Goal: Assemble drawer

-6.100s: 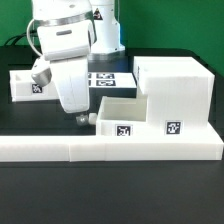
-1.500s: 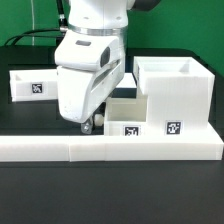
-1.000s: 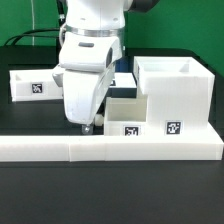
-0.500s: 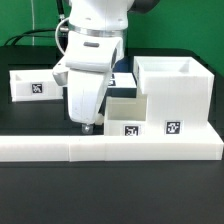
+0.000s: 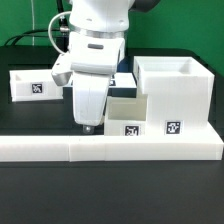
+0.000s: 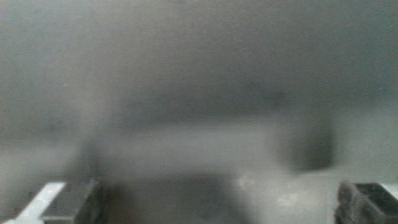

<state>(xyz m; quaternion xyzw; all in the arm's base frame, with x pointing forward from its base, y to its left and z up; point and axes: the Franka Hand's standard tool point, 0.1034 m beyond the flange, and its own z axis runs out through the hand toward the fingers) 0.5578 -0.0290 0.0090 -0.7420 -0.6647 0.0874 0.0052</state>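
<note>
The large white cube-like housing [image 5: 172,90] stands at the exterior view's right, against the low wall. One small open-topped tray [image 5: 125,116] with a square tag sits right beside it. The second tray [image 5: 34,85] sits at the far left. My gripper [image 5: 87,127] points straight down at the near tray's left end, with its tip close to the table. In the wrist view one finger [image 6: 71,203] and the other finger [image 6: 368,200] stand far apart, so the gripper is open. The surface between them is too blurred to identify.
The long low white L-shaped wall [image 5: 110,150] runs along the front, and the housing and near tray rest against it. The arm's body hides the table behind it, including part of the marker board. A black table surface [image 5: 30,115] lies between the left tray and the gripper.
The arm stayed at the near tray's left end. Over the last second and a half the hand straightened from tilted to upright; the parts have not moved.
</note>
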